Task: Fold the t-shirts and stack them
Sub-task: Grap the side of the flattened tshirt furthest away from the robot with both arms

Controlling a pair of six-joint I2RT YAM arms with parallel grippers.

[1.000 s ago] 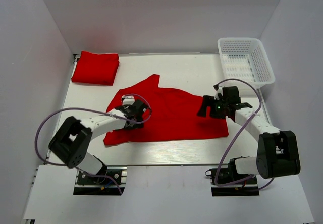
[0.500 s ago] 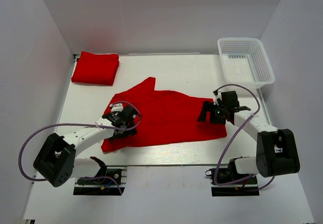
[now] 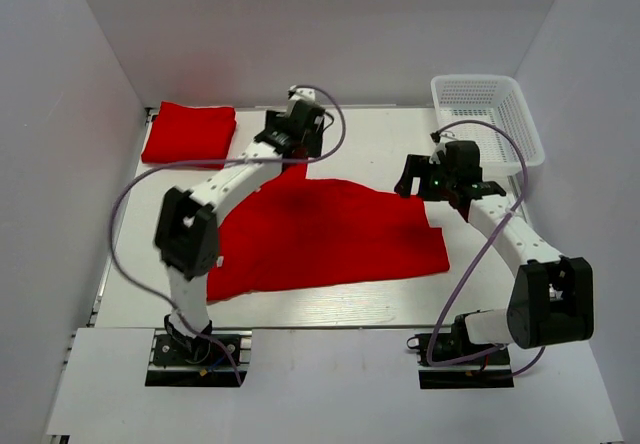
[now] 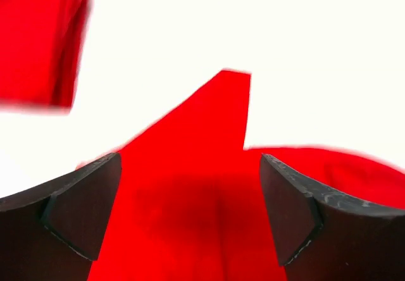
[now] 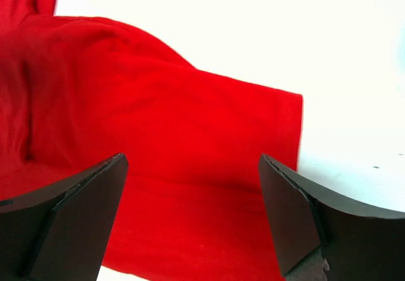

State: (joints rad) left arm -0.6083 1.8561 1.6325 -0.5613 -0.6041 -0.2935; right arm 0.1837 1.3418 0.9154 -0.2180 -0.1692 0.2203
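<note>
A red t-shirt [image 3: 330, 229] lies spread on the white table, one sleeve pointing to the far side. A second red t-shirt [image 3: 190, 134] lies folded at the far left. My left gripper [image 3: 297, 147] is open and empty above the spread shirt's far sleeve. In the left wrist view the sleeve tip [image 4: 228, 104] shows ahead of the gripper [image 4: 190, 218], and the folded shirt [image 4: 38, 40] is at upper left. My right gripper [image 3: 418, 182] is open and empty above the shirt's right edge. The right wrist view shows that edge [image 5: 190, 135] under the gripper [image 5: 190, 218].
A white mesh basket [image 3: 487, 119] stands at the far right corner, just behind my right arm. White walls enclose the table on three sides. The left arm's cable loops over the table's left side.
My left arm has swung from the shirt's near left edge up to its far sleeve. My right gripper has moved back and up from the right edge. The shirt lies flatter.
</note>
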